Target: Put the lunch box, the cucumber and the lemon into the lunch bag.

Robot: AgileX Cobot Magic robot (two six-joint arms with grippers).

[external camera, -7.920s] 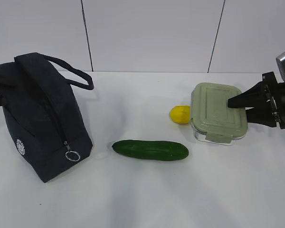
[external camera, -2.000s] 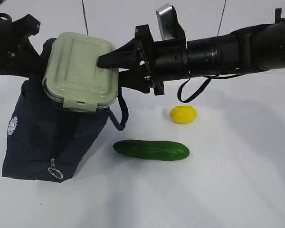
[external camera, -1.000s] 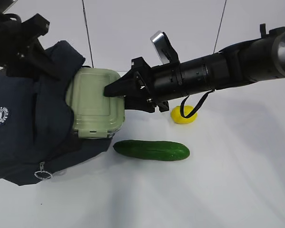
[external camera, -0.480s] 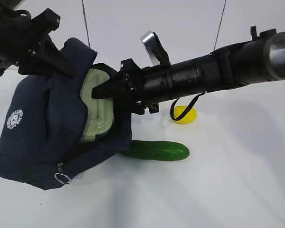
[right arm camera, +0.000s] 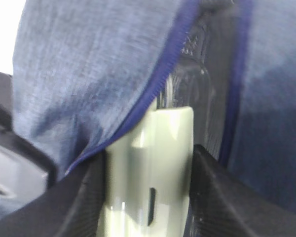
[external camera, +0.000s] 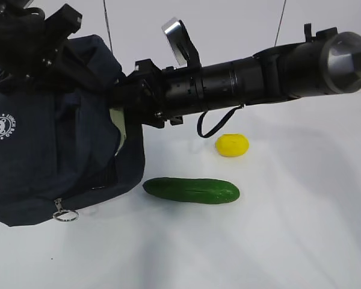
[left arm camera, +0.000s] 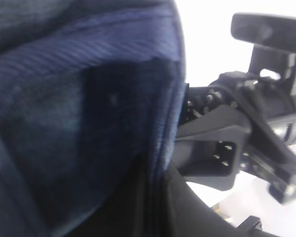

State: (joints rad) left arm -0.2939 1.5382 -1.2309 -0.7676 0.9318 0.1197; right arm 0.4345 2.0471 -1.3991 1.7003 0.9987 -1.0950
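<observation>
The navy lunch bag [external camera: 54, 156] hangs tilted at the left, its top fabric pinched in my shut left gripper [external camera: 60, 57]. My right gripper [external camera: 127, 99] reaches across into the bag's mouth, shut on the pale green lunch box [right arm camera: 148, 168]. Only a sliver of the lunch box [external camera: 115, 120] shows from outside. In the right wrist view both fingers [right arm camera: 84, 197] press the box's sides, with blue fabric [right arm camera: 89, 74] draped over it. The cucumber [external camera: 191, 190] and the lemon [external camera: 232, 145] lie on the table. Bag cloth [left arm camera: 79, 98] fills much of the left wrist view.
The right arm [external camera: 259, 72] stretches low across the table above the lemon. A strap loop [external camera: 219, 123] dangles from it. The zipper's ring pull [external camera: 65, 214] hangs at the bag's lower edge. White table [external camera: 277, 229] lies in front and to the right.
The right gripper has pushed the lunch box leftward, deeper into the bag. The bag's mouth has come over the box, so most of it is now hidden.
</observation>
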